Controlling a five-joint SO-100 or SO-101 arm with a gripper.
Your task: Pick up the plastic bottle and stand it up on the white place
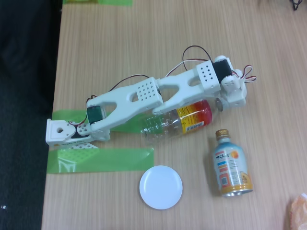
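The plastic bottle (180,120) lies on its side in the middle of the wooden table, its clear ribbed body pointing left and its yellow-to-red label toward the right. The white arm stretches from its base at the left edge over the bottle. My gripper (225,99) sits at the bottle's right end, next to a small greyish round end piece. The wrist housing hides the fingers, so I cannot tell whether they are closed on the bottle. The white place (160,187), a small round plate, lies below the bottle near the front edge, with nothing on it.
A metal bottle-can (230,165) with an orange and light-blue label and gold cap lies right of the plate. Green tape strips (103,159) run beside the arm base (60,132). The table's left edge drops to dark floor. Something orange (298,211) shows at the bottom right corner.
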